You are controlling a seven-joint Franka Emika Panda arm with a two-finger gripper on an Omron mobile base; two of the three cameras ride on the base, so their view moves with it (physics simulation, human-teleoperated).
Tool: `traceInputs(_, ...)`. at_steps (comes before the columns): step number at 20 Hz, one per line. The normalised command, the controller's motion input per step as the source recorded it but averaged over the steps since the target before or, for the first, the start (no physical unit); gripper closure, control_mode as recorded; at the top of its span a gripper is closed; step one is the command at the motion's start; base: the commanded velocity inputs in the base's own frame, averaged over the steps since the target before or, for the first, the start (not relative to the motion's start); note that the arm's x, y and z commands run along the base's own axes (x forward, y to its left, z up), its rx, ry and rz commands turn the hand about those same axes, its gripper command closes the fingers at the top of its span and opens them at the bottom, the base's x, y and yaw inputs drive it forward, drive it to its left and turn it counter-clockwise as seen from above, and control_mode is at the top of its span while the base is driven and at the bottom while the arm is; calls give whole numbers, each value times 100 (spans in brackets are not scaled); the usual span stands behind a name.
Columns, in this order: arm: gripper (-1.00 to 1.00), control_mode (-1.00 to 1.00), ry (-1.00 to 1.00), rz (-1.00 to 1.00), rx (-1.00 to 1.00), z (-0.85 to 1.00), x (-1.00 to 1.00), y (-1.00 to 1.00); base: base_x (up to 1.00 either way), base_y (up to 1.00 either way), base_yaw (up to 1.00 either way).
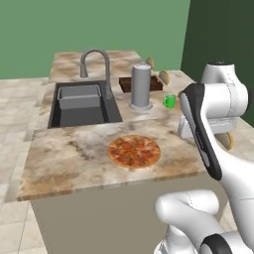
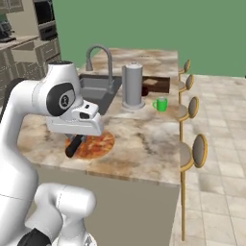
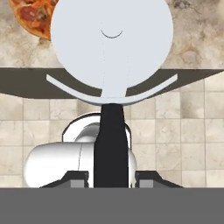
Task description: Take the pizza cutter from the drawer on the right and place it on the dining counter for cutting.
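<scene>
One dining counter (image 1: 74, 158) | marbled tan top | green walls

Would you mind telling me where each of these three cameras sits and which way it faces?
Left base view: behind the arm's left, looking down over the dining counter, sink and pizza; white arm at right.
Right base view: behind the arm's right, same counter and pizza, stools alongside; arm at left, gripper over the near edge.
Hand view: on the hand, looking along the fingers shut on the pizza cutter, floor tiles below.
Shared: both base views show the pizza.
</scene>
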Motion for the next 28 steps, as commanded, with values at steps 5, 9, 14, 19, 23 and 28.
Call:
traceInputs(5, 100, 100, 0, 0, 0, 0, 0, 0, 46, -6, -10)
traceInputs(9, 100, 100, 0, 0, 0, 0, 0, 0, 45, -10, -10)
traceInputs(14, 100, 100, 0, 0, 0, 0, 0, 0, 45, -13, -9)
traceInputs(19, 100, 100, 0, 0, 0, 0, 0, 0, 41, -23, -3)
traceInputs(23, 100, 100, 0, 0, 0, 0, 0, 0, 47, -35, 0)
traceInputs(28, 100, -100, -2, 0, 9, -7, 65, -42, 12, -9, 0)
